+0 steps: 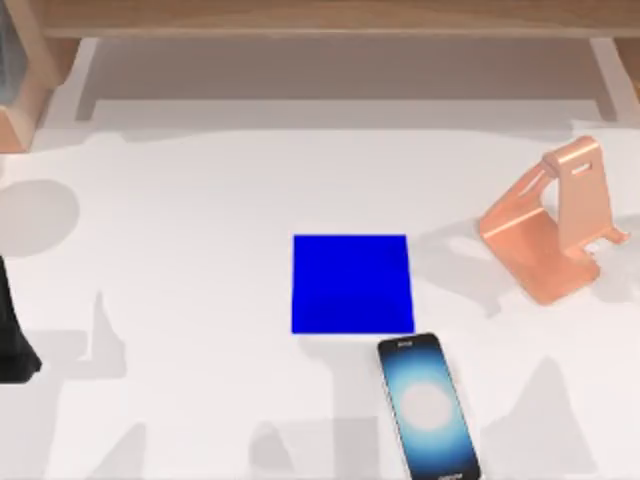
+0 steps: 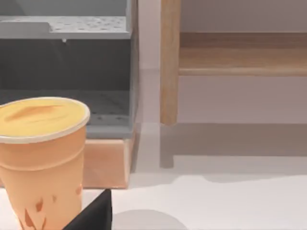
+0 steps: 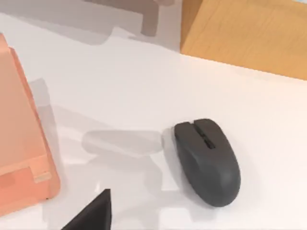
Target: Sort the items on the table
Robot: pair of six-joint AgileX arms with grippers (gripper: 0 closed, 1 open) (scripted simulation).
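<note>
Smartphone (image 1: 427, 408) flat at near edge of table (image 1: 180, 250), screen lit, just below blue pad (image 1: 352, 283). Copper-pink stand (image 1: 555, 222) farther right. Mouse (image 3: 207, 161) on table near stand, untouched. Left arm (image 1: 14, 330) at left edge. Grip state of both: cannot tell.

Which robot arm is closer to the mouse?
Right, most likely. The mouse lies on the table just ahead of the right gripper in its wrist view. The left gripper is by an orange cup near the shelf instead.
</note>
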